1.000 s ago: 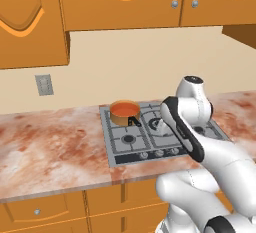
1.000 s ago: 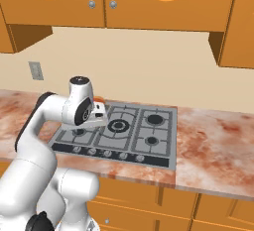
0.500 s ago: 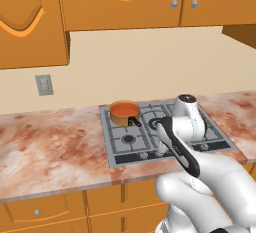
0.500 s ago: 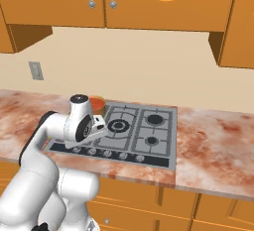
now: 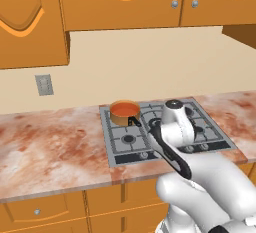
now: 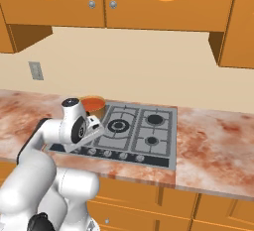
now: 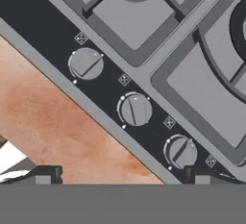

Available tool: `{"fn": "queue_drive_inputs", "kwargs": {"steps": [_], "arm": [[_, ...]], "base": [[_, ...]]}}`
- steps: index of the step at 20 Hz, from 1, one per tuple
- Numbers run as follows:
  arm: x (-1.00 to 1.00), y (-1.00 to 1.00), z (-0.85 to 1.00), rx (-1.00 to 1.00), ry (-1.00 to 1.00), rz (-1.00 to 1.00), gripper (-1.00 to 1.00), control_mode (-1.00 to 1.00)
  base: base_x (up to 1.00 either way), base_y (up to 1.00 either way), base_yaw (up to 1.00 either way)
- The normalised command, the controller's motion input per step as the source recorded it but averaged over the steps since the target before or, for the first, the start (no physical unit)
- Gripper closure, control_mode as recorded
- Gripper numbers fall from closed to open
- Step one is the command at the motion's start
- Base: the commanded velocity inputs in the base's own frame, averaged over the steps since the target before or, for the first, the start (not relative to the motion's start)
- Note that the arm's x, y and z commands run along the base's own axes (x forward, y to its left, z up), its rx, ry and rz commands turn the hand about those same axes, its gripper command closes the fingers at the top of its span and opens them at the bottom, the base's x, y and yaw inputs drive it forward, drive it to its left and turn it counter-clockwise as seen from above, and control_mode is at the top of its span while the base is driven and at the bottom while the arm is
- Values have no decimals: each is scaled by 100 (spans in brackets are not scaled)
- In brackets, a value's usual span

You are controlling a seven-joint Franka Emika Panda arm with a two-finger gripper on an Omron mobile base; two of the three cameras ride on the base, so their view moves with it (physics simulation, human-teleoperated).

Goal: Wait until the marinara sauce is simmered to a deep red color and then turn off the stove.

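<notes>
While the arm bends low over the front of the counter point(image 5: 55, 147), we see the wooden cabinets point(image 6: 149, 2) above and the marbled counter running from left to right. In this counter sits the stove point(image 6: 149, 136), a grey cooktop with grey grates and a dark strip of knobs along its near edge. On its far left burner stands a tan-orange saucepan point(image 5: 125, 113), and the marinara sauce point(image 5: 124, 109) lies in it as a flat orange-red disc. The white arm point(image 5: 175, 127) covers the middle of the cooktop in the left base view. In the hand view the gripper point(image 7: 122, 172) has its two dark tips spread wide apart, with nothing between them. It hangs above the knob strip, where three round knobs point(image 7: 134, 109) show in a diagonal row. A small wall outlet point(image 5: 44, 84) sits on the wall to the left.
</notes>
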Motion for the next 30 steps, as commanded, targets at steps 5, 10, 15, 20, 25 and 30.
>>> {"fn": "queue_drive_inputs", "kwargs": {"steps": [5, 10, 15, 20, 25, 30], "arm": [[25, 4, -18, 0, 0, 3, -100, -100], [6, 0, -31, 0, 0, 3, -100, -100], [29, 0, -31, 0, 0, 0, -100, -100], [17, 0, -38, 0, 1, 0, -100, -100], [-3, 0, -38, 0, 1, 0, -100, -100], [0, 0, -4, 0, 0, 0, -100, -100]], "base": [[0, 0, 0], [0, 0, 0], [0, 0, 0], [0, 0, 0], [0, 0, 0], [0, 0, 0]]}}
